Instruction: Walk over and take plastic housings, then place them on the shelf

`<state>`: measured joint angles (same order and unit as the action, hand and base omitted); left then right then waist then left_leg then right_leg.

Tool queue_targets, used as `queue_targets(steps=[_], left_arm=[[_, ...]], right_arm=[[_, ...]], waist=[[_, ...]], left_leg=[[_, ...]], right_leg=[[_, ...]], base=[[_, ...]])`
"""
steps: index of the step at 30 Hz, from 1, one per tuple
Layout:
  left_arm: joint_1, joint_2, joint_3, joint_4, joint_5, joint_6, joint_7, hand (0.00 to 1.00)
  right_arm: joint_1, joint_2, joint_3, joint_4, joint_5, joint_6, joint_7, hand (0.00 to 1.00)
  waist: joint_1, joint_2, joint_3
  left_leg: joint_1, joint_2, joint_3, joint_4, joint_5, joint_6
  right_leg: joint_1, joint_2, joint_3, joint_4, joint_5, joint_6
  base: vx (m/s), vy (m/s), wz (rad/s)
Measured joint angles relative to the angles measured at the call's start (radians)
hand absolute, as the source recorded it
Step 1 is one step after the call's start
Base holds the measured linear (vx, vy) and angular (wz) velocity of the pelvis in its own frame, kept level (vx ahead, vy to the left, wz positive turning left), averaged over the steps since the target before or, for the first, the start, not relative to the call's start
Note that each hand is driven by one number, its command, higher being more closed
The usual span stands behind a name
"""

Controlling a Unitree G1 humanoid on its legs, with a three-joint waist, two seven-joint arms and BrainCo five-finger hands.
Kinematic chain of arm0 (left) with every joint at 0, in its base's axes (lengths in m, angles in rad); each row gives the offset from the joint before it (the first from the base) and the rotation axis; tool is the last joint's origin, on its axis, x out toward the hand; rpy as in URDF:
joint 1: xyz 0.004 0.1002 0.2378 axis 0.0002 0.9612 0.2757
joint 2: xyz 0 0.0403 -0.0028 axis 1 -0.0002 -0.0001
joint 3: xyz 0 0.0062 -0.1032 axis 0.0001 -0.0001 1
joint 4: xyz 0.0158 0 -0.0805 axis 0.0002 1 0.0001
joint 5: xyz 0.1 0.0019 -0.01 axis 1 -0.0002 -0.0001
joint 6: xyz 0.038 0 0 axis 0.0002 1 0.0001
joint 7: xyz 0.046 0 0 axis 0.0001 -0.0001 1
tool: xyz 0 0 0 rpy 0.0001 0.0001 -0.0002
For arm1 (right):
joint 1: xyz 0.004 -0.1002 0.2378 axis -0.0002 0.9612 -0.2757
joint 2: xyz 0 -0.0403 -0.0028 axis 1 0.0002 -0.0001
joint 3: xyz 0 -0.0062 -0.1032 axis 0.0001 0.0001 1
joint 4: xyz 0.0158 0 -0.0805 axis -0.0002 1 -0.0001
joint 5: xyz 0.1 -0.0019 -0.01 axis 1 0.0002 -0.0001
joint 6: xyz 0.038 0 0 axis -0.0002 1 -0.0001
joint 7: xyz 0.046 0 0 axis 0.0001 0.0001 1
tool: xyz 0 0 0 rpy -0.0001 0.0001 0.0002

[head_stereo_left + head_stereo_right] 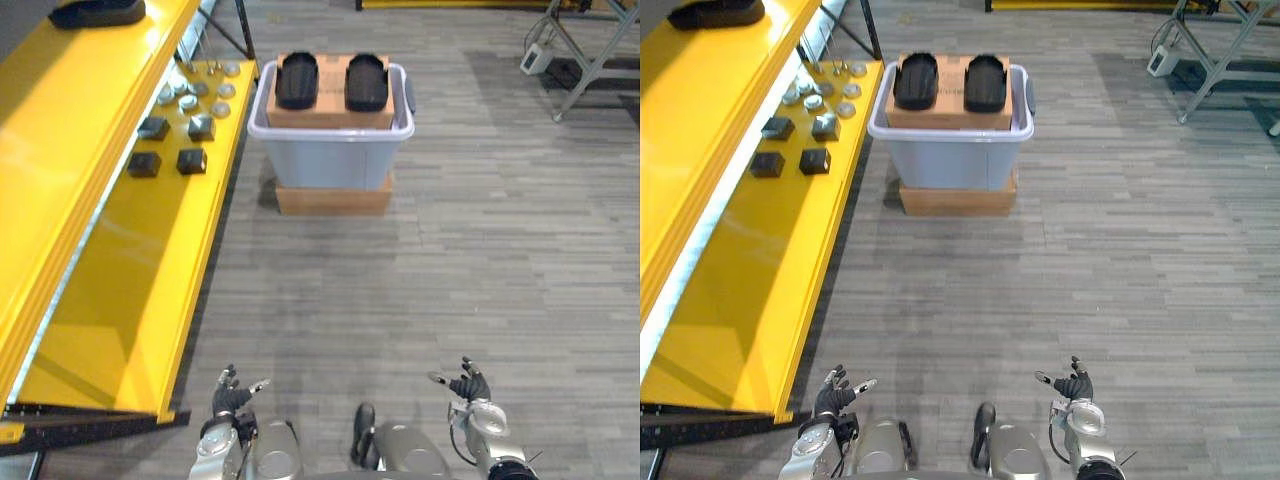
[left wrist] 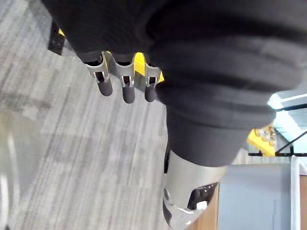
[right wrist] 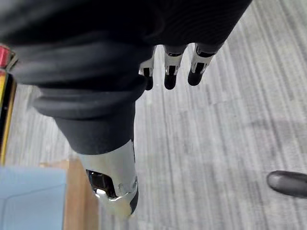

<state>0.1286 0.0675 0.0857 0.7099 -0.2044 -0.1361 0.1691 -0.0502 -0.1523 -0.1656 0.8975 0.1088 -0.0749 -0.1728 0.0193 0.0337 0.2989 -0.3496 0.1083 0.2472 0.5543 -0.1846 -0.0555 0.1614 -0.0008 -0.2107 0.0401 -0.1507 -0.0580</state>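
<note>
I see two black plastic housings on a brown cardboard box in a pale grey-blue tub; the shelf is bright yellow with dark blocks and silver discs, the floor grey with streaked planks

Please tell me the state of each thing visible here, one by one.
left hand: open, empty.
right hand: open, empty.
plastic housings: two, side by side atop the cardboard box, untouched.
grey bin: upright, holding that box.
yellow shelf: small dark blocks and metal discs lie at its far end.

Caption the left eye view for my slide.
Plastic housings on a box in a grey bin; left hand, right hand open.
</note>
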Motion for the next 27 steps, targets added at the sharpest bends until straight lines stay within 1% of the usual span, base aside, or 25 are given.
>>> queue_targets(steps=[1,2,3,4,5,6,7,8,9,10,11,13,14,15,16,17,18,19,20,21,22,23,24,25,27], left_arm=[[0.014,-0.013,0.008,-0.006,0.000,-0.001,-0.003,0.00],[0.020,-0.018,0.007,-0.005,0.000,-0.001,-0.005,0.00],[0.025,-0.028,0.005,-0.002,0.000,0.001,-0.015,0.00],[0.023,-0.026,0.006,0.002,0.000,0.001,-0.015,0.00],[0.020,-0.026,0.007,0.006,0.000,0.002,-0.015,0.00],[0.010,-0.029,0.007,0.006,0.000,0.001,-0.016,0.00],[0.004,-0.029,0.007,0.006,0.001,0.001,-0.016,0.00],[0.000,-0.031,0.007,0.007,0.001,0.002,-0.017,0.00],[0.003,-0.031,0.008,0.008,0.001,0.003,-0.016,0.00],[0.006,-0.026,0.008,0.015,0.001,0.006,-0.016,0.00],[0.006,-0.020,0.008,0.024,0.001,0.009,-0.015,0.00],[0.007,-0.014,0.004,0.039,0.001,0.009,-0.015,0.00],[0.004,-0.008,0.003,0.041,0.001,0.010,-0.015,0.00],[0.001,-0.003,0.003,0.042,0.001,0.009,-0.015,0.00],[-0.006,-0.002,0.004,0.043,0.001,0.009,-0.015,0.00],[-0.014,-0.002,0.004,0.044,0.001,0.009,-0.015,0.00],[-0.016,-0.002,0.004,0.045,0.001,0.008,-0.015,0.00],[-0.016,-0.001,0.004,0.047,0.001,0.009,-0.015,0.00],[-0.010,0.006,0.004,0.048,0.002,0.009,-0.015,0.00],[-0.007,0.008,0.005,0.048,0.002,0.009,-0.015,0.00],[0.010,0.018,0.006,0.048,0.002,0.008,-0.015,0.00],[0.014,-0.001,0.015,0.070,0.003,0.013,-0.015,0.00],[0.029,-0.015,0.036,0.067,0.009,0.014,-0.017,0.00],[0.029,-0.033,0.056,0.060,0.016,0.013,-0.016,0.00],[0.029,-0.056,0.078,0.045,0.017,0.013,-0.017,0.00]], right_arm=[[0.002,0.000,-0.017,0.002,0.000,0.003,0.000,0.00],[0.004,-0.001,-0.024,0.002,0.000,0.004,-0.002,0.00],[0.006,-0.009,-0.023,0.003,0.000,0.004,-0.002,0.00],[0.010,-0.005,-0.022,0.003,0.000,0.004,-0.002,0.00],[0.018,0.002,-0.022,0.003,0.000,0.005,-0.002,0.00],[0.028,0.006,-0.022,0.003,-0.001,0.006,-0.002,0.00],[0.028,0.009,-0.022,0.003,-0.001,0.006,-0.001,0.00],[0.029,0.009,-0.028,0.007,-0.001,0.006,-0.001,0.00],[0.029,0.012,-0.034,0.014,-0.001,0.006,0.000,0.00],[0.038,0.018,-0.047,0.021,-0.001,0.006,0.001,0.00],[0.044,0.027,-0.053,0.021,0.000,0.006,0.001,0.00],[0.050,0.036,-0.051,0.020,0.000,0.005,0.002,0.00],[0.053,0.042,-0.048,0.019,-0.001,0.004,0.002,0.00],[0.055,0.046,-0.048,0.018,-0.001,0.004,0.002,0.00],[0.060,0.049,-0.048,0.019,-0.001,0.004,0.002,0.00],[0.064,0.048,-0.049,0.020,0.000,0.004,0.002,0.00],[0.065,0.049,-0.049,0.020,-0.001,0.005,0.002,0.00],[0.067,0.052,-0.049,0.020,-0.001,0.005,0.002,0.00],[0.078,0.057,-0.052,0.020,-0.001,0.005,0.002,0.00],[0.086,0.062,-0.052,0.020,-0.001,0.006,0.002,0.00],[0.111,0.077,-0.052,0.020,-0.001,0.006,0.002,0.00],[0.116,0.066,-0.054,0.021,-0.001,0.009,0.002,0.00],[0.122,0.069,-0.054,0.015,-0.001,0.008,0.003,0.00],[0.127,0.073,-0.053,-0.003,-0.001,0.008,0.003,0.00],[0.146,0.081,-0.051,-0.059,0.001,0.006,0.002,0.00]], waist=[[0.005,0.011,-0.006],[0.011,0.020,-0.011],[0.032,0.037,-0.012],[0.039,0.032,-0.016],[0.047,0.006,-0.031],[0.046,-0.028,-0.046],[0.045,-0.044,-0.048],[0.044,-0.049,-0.047],[0.045,-0.049,-0.047],[0.039,-0.049,-0.047],[0.033,-0.050,-0.047],[0.008,-0.047,-0.049],[-0.007,-0.043,-0.047],[-0.007,-0.043,-0.046],[-0.011,-0.041,-0.046],[-0.015,-0.039,-0.045],[-0.015,-0.040,-0.045],[-0.016,-0.043,-0.047],[-0.016,-0.051,-0.050],[-0.015,-0.058,-0.054],[-0.015,-0.091,-0.074],[-0.011,-0.060,-0.080],[-0.009,-0.049,-0.099],[-0.011,-0.039,-0.096],[-0.010,-0.021,-0.089]], left_leg=[[0.000,-0.033,0.000,-0.243,0.060,-0.023],[-0.003,-0.037,0.000,-0.331,0.083,-0.028],[-0.033,-0.036,0.000,-0.380,0.129,-0.003],[-0.031,-0.039,-0.002,-0.357,0.190,0.033],[-0.021,-0.068,0.002,-0.363,0.266,0.113],[-0.019,-0.107,0.003,-0.366,0.292,0.167],[-0.016,-0.125,0.005,-0.345,0.278,0.182],[-0.014,-0.132,0.007,-0.281,0.214,0.193],[0.004,-0.136,0.006,-0.258,0.180,0.194],[0.067,-0.152,-0.007,-0.248,0.127,0.195],[0.147,-0.175,-0.022,-0.269,0.091,0.190],[0.275,-0.197,-0.043,-0.337,0.067,0.185],[0.348,-0.199,-0.058,-0.377,0.061,0.181],[0.381,-0.198,-0.063,-0.396,0.060,0.179],[0.426,-0.193,-0.076,-0.416,0.056,0.172],[0.452,-0.182,-0.083,-0.417,0.041,0.147],[0.465,-0.177,-0.084,-0.418,0.033,0.134],[0.488,-0.168,-0.086,-0.418,0.015,0.105],[0.514,-0.162,-0.085,-0.417,-0.009,0.069],[0.528,-0.163,-0.086,-0.416,-0.020,0.053],[0.556,-0.179,-0.100,-0.412,-0.041,0.029],[0.573,-0.151,-0.110,-0.400,-0.064,0.027],[0.566,-0.124,-0.107,-0.357,-0.073,0.012],[0.528,-0.083,-0.102,-0.224,-0.098,-0.022],[0.383,0.011,-0.088,0.128,-0.101,-0.029]], right_leg=[[0.044,0.000,0.008,-0.029,-0.015,0.022],[0.062,0.005,0.016,-0.045,-0.024,0.035],[0.117,0.017,0.041,-0.073,-0.055,0.062],[0.137,0.007,0.050,-0.076,-0.069,0.074],[0.154,-0.019,0.050,-0.072,-0.083,0.097],[0.145,-0.063,0.048,-0.037,-0.083,0.098],[0.139,-0.082,0.050,-0.005,-0.081,0.101],[0.107,-0.096,0.063,0.126,-0.081,0.117],[0.084,-0.109,0.070,0.222,-0.075,0.147],[0.020,-0.135,0.092,0.455,-0.032,0.225],[-0.067,-0.165,0.103,0.715,-0.017,0.262],[-0.178,-0.203,0.068,0.918,-0.051,0.201],[-0.242,-0.212,0.025,0.935,-0.076,0.162],[-0.274,-0.211,0.006,0.916,-0.097,0.156],[-0.324,-0.207,-0.037,0.821,-0.128,0.147],[-0.357,-0.192,-0.066,0.662,-0.129,0.141],[-0.371,-0.179,-0.067,0.575,-0.124,0.138],[-0.390,-0.149,-0.060,0.395,-0.063,0.117],[-0.394,-0.126,-0.047,0.244,0.045,0.097],[-0.392,-0.116,-0.032,0.195,0.118,0.083],[-0.390,-0.114,-0.013,0.166,0.282,0.045],[-0.390,-0.099,-0.021,0.212,0.251,0.021],[-0.382,-0.080,-0.026,0.212,0.209,0.012],[-0.346,-0.055,-0.041,0.191,0.175,0.009],[-0.272,-0.007,-0.060,0.144,0.147,-0.008]], base=[[0.45,0.078,-0.28],[0.69,0.193,-0.54],[0.60,0.201,-0.50],[0.78,0.237,-0.40],[0.70,0.207,-0.03],[0.71,0.207,0.13],[0.67,0.229,0.25],[0.39,0.132,0.21],[0.61,0.225,0.23],[0.59,0.217,0.21],[0.79,0.287,0.29],[0.52,0.160,0.31],[0.40,0.089,0.27],[0.47,0.069,0.32],[0.44,0.009,0.36],[0.42,-0.019,0.38],[0.41,-0.062,0.37],[0.51,-0.126,0.35],[0.53,-0.146,0.37],[0.53,-0.199,0.37],[0.37,-0.181,0.22],[0.44,-0.217,0.18],[0.45,-0.238,0.07],[0.49,-0.287,0.12],[0.37,-0.254,0.12]])
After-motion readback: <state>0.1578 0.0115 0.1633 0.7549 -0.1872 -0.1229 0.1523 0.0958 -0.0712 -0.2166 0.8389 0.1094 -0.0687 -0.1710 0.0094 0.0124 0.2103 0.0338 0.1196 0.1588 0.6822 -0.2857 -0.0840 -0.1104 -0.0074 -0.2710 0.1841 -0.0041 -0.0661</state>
